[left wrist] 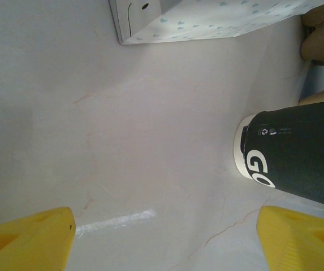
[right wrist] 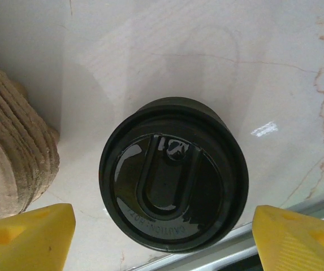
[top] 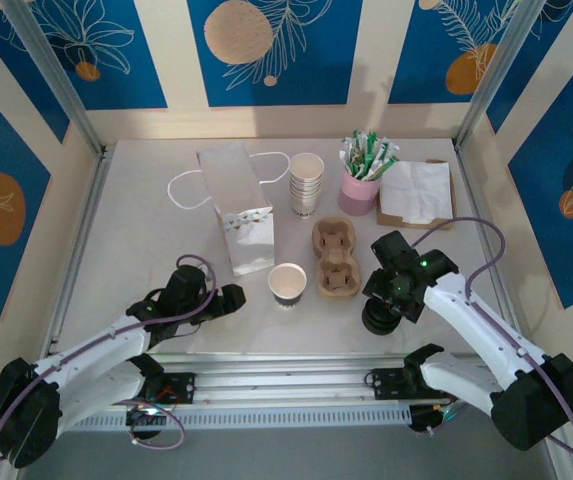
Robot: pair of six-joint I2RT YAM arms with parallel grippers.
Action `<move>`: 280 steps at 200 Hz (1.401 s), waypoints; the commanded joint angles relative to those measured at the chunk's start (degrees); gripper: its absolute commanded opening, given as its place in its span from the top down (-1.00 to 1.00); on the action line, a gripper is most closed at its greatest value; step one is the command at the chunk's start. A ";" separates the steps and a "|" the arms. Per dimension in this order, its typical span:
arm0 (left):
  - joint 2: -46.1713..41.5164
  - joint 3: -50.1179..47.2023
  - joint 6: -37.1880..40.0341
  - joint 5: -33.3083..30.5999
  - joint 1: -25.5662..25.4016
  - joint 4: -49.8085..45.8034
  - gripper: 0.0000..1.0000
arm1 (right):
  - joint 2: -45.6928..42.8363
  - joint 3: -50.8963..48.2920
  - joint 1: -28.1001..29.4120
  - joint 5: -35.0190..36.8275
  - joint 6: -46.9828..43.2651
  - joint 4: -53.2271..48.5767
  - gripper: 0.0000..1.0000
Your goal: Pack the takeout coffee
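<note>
An open-topped paper cup (top: 287, 284) with a dark wall stands left of the brown pulp carrier (top: 334, 258); it has no lid on it. In the left wrist view this cup (left wrist: 297, 161) sits ahead and to the right. A capped takeout coffee is out of view. My left gripper (top: 228, 298) (left wrist: 164, 240) is low over the table just left of the cup, open and with nothing between its fingers. My right gripper (top: 381, 305) (right wrist: 164, 240) hangs open over a stack of black lids (top: 378, 318), its fingers apart on both sides of the top lid (right wrist: 173, 175).
A white paper bag (top: 241, 215) with looped handles stands behind the cup. Further back are a stack of lidless pale cups (top: 306, 183), a pink cup of sachets (top: 361, 185) and napkins (top: 416, 192). The metal rail (top: 296, 385) runs along the near edge.
</note>
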 commanded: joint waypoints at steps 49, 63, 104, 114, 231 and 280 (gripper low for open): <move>0.56 1.92 1.05 -0.03 -0.79 -0.64 -0.68 | 4.26 -1.17 -1.02 -3.06 -3.84 2.03 -0.67; 0.30 2.16 1.05 -0.11 -0.83 -1.32 -0.68 | 4.77 -1.19 -1.06 -3.15 -4.42 2.03 -0.67; -0.46 2.20 0.97 -0.65 -0.90 -2.28 -0.68 | 6.02 -1.81 -1.11 -2.79 -5.16 1.89 -0.68; -0.55 2.20 1.05 -0.52 -0.89 -2.24 -0.68 | 6.07 -2.05 -1.11 -2.85 -5.14 2.24 -0.68; -0.35 2.81 0.70 -0.65 -1.37 -3.12 -0.68 | 7.29 -2.49 -1.08 -2.15 -5.88 2.65 -0.71; 0.06 3.43 0.98 -1.15 -1.39 -3.98 -0.68 | 8.35 -2.40 -0.60 -1.72 -5.82 2.49 -0.68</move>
